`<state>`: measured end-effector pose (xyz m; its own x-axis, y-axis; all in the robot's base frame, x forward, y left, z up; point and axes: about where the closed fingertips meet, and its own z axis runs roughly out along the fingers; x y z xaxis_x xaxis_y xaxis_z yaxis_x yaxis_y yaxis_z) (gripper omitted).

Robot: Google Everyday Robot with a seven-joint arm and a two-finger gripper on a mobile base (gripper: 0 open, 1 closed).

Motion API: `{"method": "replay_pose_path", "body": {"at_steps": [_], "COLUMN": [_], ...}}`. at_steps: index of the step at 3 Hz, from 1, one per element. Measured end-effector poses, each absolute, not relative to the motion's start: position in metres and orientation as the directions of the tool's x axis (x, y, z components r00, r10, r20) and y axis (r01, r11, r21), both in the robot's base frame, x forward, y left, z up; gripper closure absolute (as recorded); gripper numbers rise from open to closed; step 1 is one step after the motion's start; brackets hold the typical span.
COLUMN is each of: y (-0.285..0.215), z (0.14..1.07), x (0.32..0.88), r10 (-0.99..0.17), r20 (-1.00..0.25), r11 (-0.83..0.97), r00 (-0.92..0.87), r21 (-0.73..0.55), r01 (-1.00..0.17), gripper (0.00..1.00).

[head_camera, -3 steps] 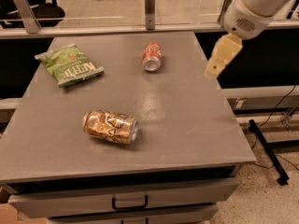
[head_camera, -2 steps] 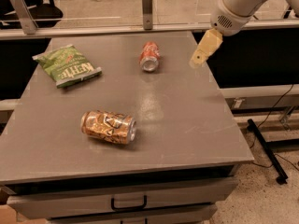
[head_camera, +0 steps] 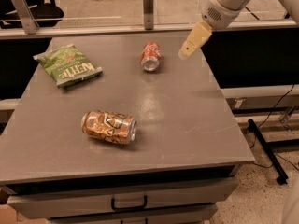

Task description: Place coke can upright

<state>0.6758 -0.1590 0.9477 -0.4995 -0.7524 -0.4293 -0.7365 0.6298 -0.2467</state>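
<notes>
The red coke can [head_camera: 150, 56] lies on its side at the far middle of the grey table [head_camera: 187, 115], its silver end facing the front. My gripper [head_camera: 185, 53] hangs above the table's far right part, a short way right of the can and apart from it. Its cream fingers [head_camera: 195, 39] point down and left. Nothing shows in its grasp.
A larger gold-brown patterned can [head_camera: 109, 127] lies on its side near the front left. A green chip bag [head_camera: 68, 65] lies at the far left. A glass partition with metal posts [head_camera: 148, 1] runs along the back edge. A drawer handle [head_camera: 128, 203] shows below the front.
My gripper has moved left and toward the far side, from beyond the table's right edge to a spot close to the coke can. The cans and bag have not moved.
</notes>
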Motion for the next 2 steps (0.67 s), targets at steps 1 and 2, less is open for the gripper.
{"method": "replay_pose_path", "body": {"at_steps": [1,2], "y": [-0.135,-0.116], "z": [0.957,0.964], "x": [0.71,0.738], "r10": [-0.672,-0.582], "r20": [-0.489,-0.512], "r11": [0.708,0.787], "r00": [-0.557,-0.632], "r21": [-0.202,-0.158], "r01": [-0.677,-0.597], "gripper": [0.0,0.0]}}
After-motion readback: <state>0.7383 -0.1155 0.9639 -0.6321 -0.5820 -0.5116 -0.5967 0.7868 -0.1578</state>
